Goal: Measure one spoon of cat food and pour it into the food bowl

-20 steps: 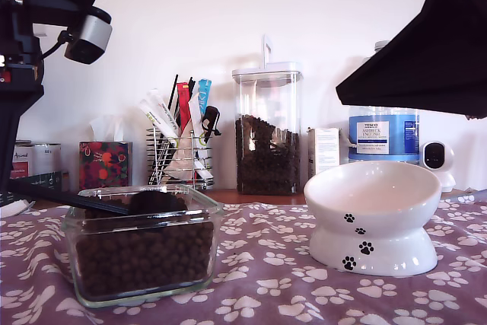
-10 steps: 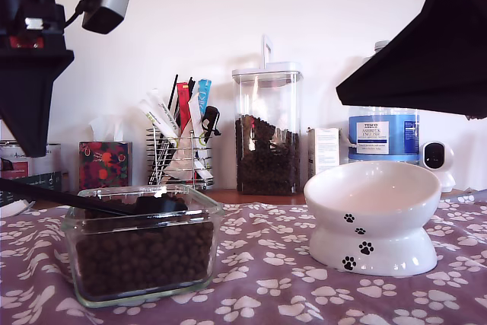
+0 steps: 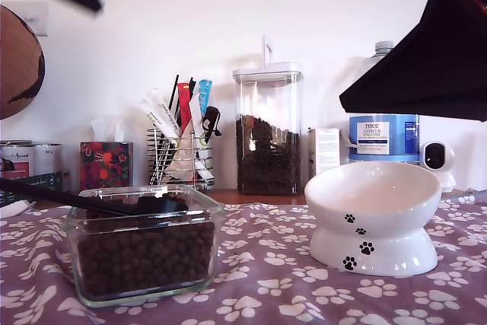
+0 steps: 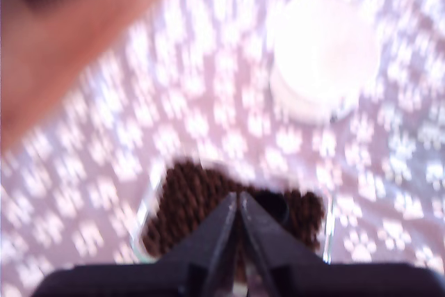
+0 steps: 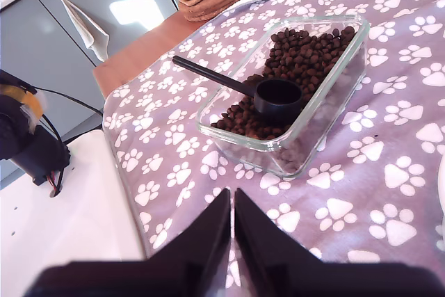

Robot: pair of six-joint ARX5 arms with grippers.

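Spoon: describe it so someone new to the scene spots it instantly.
Find the square clear glass dish of cat food at the exterior view's left, on the purple paw-print cloth. The spoon lies across it, cup on the kibble, handle sticking out past the rim. It is the only black, long-handled thing in the dish.

I am working in a home, on a table under a paw-print cloth (image 3: pixel 266 264). A tissue box (image 3: pixel 105 164), a kibble jar (image 3: pixel 267 131), a water bottle (image 3: pixel 383 133) and a small camera (image 3: pixel 435 157) are lining the wall behind.
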